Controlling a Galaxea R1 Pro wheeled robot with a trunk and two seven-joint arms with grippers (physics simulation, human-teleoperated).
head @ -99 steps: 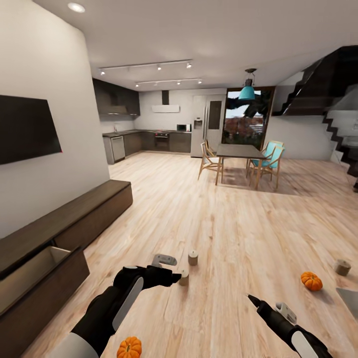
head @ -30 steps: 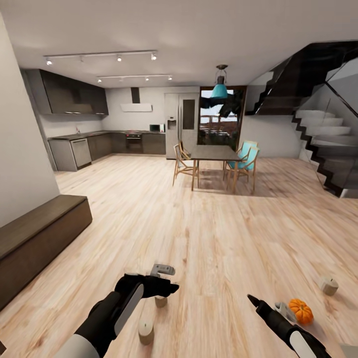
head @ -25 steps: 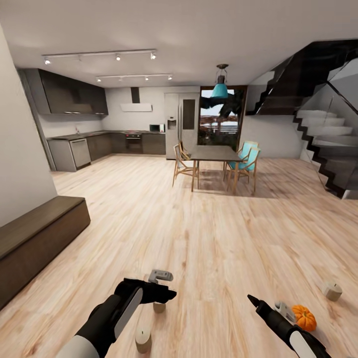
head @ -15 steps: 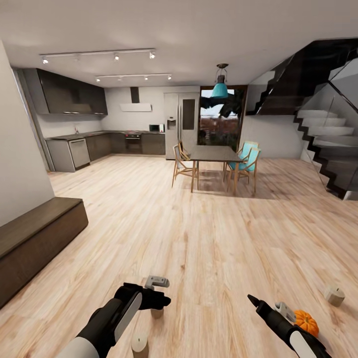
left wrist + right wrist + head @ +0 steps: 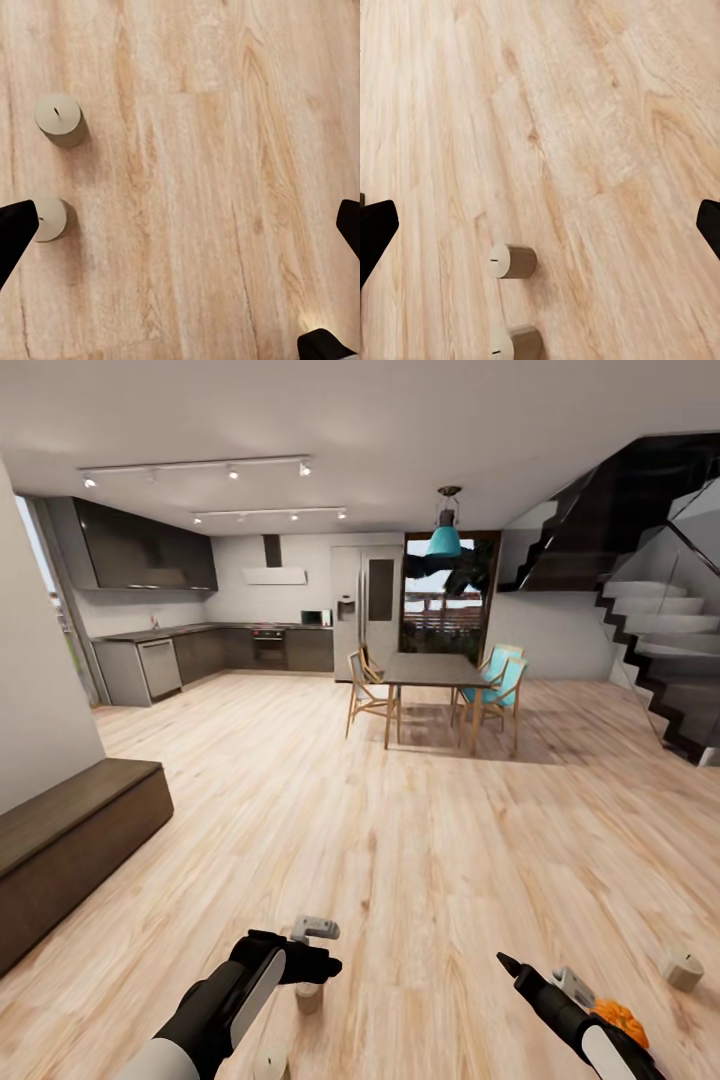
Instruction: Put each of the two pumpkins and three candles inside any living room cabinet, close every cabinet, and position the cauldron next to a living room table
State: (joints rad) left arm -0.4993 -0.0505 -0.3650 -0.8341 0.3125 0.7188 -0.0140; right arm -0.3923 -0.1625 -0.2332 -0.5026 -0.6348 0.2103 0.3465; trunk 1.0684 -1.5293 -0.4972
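The floor (image 5: 420, 840) is pale honey-blond wood with darker brown grain streaks and knots. On it stand beige candles (image 5: 60, 120), each with a small dark wick mark, and a bright orange pumpkin (image 5: 622, 1020). The low cabinet (image 5: 70, 840) is dark brown wood-grain. Beyond it, the kitchen units (image 5: 250, 648) are charcoal grey against white walls. The dining table (image 5: 432, 670) is dark grey, its right-hand chairs (image 5: 500, 685) teal on tan legs, under a teal pendant lamp (image 5: 444, 540). The staircase (image 5: 650, 630) is black and white.
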